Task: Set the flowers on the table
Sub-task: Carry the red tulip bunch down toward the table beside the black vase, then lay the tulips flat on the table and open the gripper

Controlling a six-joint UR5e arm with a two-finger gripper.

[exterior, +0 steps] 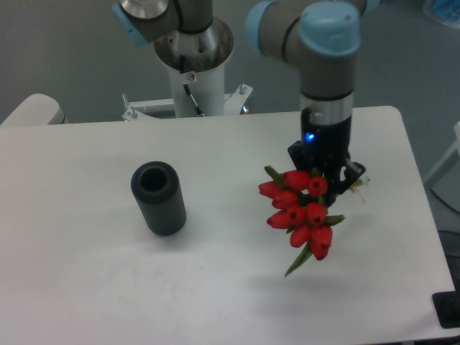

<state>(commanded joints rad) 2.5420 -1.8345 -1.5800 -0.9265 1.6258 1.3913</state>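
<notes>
The flowers (302,212), a bunch of red tulips with green leaves, hang at the right of the white table (86,287), heads toward the front, a leaf tip pointing down-left. My gripper (328,175) is shut on the flowers near the stems, which are mostly hidden behind the fingers; a few pale stem ends stick out to the right. A faint shadow lies on the table under the bunch, so the flowers seem held well above the surface.
A black ribbed cylinder vase (159,198) stands upright at the table's left middle, well apart from the flowers. The robot's white base post (192,72) stands beyond the far edge. The table's right edge is close to the gripper.
</notes>
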